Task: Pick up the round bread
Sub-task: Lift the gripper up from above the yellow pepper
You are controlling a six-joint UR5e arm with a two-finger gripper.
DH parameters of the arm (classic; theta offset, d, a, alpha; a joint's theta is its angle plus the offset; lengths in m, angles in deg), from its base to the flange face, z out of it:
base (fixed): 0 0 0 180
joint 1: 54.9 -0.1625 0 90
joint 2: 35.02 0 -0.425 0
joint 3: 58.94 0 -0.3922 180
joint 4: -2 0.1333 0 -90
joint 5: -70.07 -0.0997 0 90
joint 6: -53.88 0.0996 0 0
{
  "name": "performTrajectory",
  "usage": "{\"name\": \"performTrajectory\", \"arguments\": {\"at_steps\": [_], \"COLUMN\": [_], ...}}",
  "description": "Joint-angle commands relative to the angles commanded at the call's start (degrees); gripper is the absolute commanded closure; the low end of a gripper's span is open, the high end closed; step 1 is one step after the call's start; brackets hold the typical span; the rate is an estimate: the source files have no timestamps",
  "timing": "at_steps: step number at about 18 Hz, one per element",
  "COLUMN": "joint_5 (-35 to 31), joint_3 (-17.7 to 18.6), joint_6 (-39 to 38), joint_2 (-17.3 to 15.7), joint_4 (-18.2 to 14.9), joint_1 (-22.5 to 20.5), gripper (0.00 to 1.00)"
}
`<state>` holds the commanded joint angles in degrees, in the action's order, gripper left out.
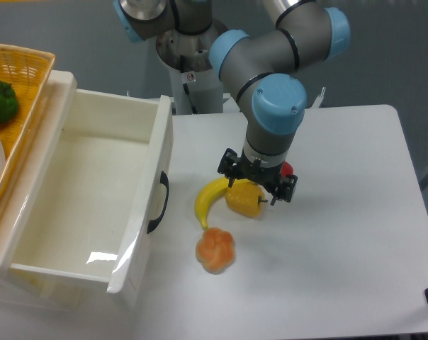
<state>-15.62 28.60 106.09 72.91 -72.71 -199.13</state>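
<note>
Lying on the table (341,234), round bread (215,249) sits near, below the fingers (256,190).

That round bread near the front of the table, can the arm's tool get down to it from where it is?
Probably yes. The round bread lies on open table with nothing on top; the banana sits just behind it. The tool hangs over the yellow pepper.

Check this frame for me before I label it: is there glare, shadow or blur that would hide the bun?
Fixed camera: the small round orange-tan toy bun is sharp and evenly lit, with only a soft shadow to its right; glare sits on the glossy white plastic drawer's floor and front, away from it; the black gripper is slightly dark, its fingers hard to separate.
</note>
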Motion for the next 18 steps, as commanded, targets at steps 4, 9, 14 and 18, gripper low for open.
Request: {"name": "performTrajectory", "arguments": {"at_steps": [4,9,14,18], "joint_5": [0.2,0.2,0.4,0.4], "joint_3": [0.0,0.3,3.5,3.7], "joint_6": [-0.1,-0.7,-3.2,-7.3], "joint_2": [-0.1,0.4,1.1,2.8], "joint_4": [0.3,0.8,6.4,7.2], "joint_1": [0.1,0.4,0.5,1.5], "gripper": [0.00,0.00,0.00,0.00]}}
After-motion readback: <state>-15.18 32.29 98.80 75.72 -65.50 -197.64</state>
